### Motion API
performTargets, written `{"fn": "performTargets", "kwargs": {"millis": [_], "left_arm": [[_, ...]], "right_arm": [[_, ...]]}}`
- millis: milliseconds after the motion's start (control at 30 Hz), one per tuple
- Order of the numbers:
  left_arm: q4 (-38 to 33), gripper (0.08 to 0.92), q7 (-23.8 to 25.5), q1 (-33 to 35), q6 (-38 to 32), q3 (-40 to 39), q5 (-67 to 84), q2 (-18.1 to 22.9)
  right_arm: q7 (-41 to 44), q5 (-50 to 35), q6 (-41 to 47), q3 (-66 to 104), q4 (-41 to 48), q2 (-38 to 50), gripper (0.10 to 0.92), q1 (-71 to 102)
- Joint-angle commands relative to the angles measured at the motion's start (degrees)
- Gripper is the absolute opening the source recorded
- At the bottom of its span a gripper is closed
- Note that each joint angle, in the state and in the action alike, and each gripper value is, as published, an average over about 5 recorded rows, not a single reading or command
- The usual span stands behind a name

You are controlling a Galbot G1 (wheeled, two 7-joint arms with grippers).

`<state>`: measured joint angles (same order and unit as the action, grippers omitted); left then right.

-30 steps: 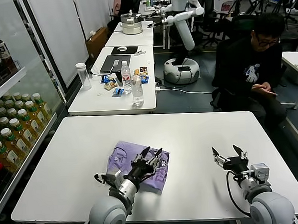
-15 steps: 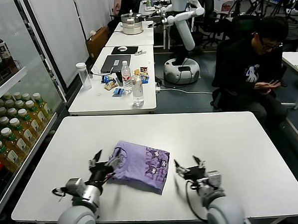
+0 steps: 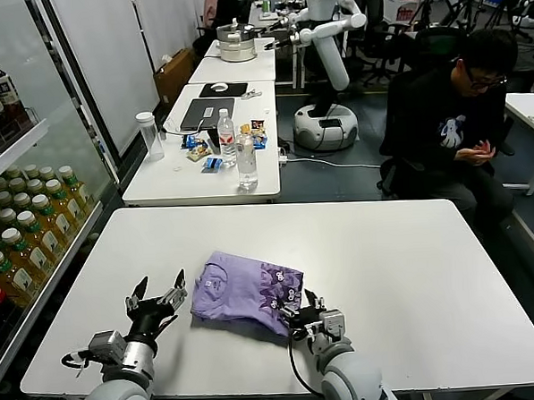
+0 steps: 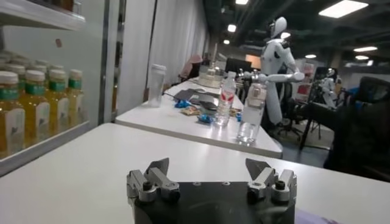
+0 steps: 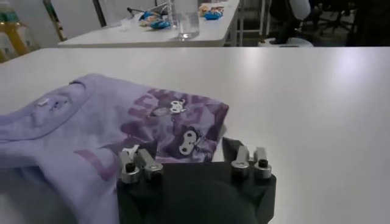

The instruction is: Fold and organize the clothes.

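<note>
I flank the folded T-shirt (image 3: 247, 293) with both claws spread, left gripper (image 3: 156, 303) and right gripper (image 3: 301, 312) empty, ready to tidy its edges.

The T-shirt (image 3: 246, 293) was soft, thin lavender cloth, matt, with gentle creases and dark printed cartoon marks (image 5: 191, 139); a small white woven label (image 5: 42, 102) sat at its neck. The table (image 3: 413, 255) beneath it had a smooth white top with a faint sheen that caught the ceiling lights. The right gripper (image 5: 191, 159) and left gripper (image 4: 211, 174) had matt black plastic bodies and dull grey metal fingers (image 4: 151, 179) fixed with dark screws. On the far table, clear plastic bottles (image 3: 245, 156) looked glossy, as did the glass-fronted cooler (image 3: 16, 115).
</note>
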<state>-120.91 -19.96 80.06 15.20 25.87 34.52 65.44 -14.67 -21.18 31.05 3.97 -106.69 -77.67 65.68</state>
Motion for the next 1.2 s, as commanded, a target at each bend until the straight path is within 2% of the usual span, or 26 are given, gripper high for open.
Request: {"fn": "performTargets", "kwargs": {"millis": [33,300,567,700,800,1000,1200], "left_arm": [[-0.41,0.823,-0.39,1.78,-0.45,2.36,-0.77,-0.12],[-0.76,0.823,-0.25,2.22,-0.44,1.95,-0.77,-0.19],[-0.45,0.823,-0.02,1.78,-0.35,0.93,-1.04,0.03],[-0.5,0.823,0.13,1.77,-0.32,0.54,-1.28,0.12],[-0.67,0.823,0.24,1.77,-0.32,0.33,-1.53,0.29],[-1.17,0.823,0.65,2.04,-0.47,-0.33,-2.79,1.0],[-2.0,0.823,1.43,2.96,-1.17,-0.5,-4.04,1.39]], "right_arm": [[-0.5,-0.41,0.97,-2.01,2.62,-0.06,0.664,-2.21],[1.51,-2.44,1.75,3.21,3.08,7.42,0.431,-7.59],[5.08,-3.49,2.05,6.96,7.28,14.07,0.2,-14.83],[8.68,-1.22,0.76,8.66,8.13,16.23,0.127,-15.13],[10.69,1.43,-3.21,9.53,7.96,17.29,0.156,-14.21],[9.31,1.99,-10.32,12.37,4.0,18.11,0.318,-8.51],[8.43,2.42,-14.0,17.96,-5.58,17.23,0.482,1.59]]}}
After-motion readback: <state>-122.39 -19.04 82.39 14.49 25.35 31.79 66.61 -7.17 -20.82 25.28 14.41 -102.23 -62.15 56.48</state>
